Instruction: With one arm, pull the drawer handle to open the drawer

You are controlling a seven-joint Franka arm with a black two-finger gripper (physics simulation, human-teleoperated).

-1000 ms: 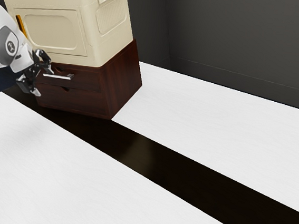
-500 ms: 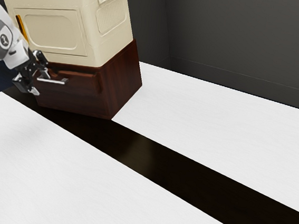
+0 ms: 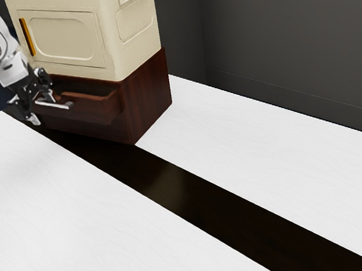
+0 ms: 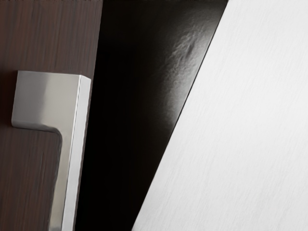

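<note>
Brown wooden drawer (image 3: 88,117) pokes out more than just before, so the pulling works | shiny silver bar handle (image 3: 58,105) sits on its front, by the black two-finger claw (image 3: 42,109) | claw spread wide | drawer partly open

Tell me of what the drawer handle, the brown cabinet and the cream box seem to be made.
Drawer handle: probably metal, smooth and satiny, by its soft grey sheen.
Cabinet: likely wood or veneer, low-gloss, by its fine dark grain.
Cream box: maybe moulded plastic or painted metal, satin, by its rounded edges and recessed panels.
</note>
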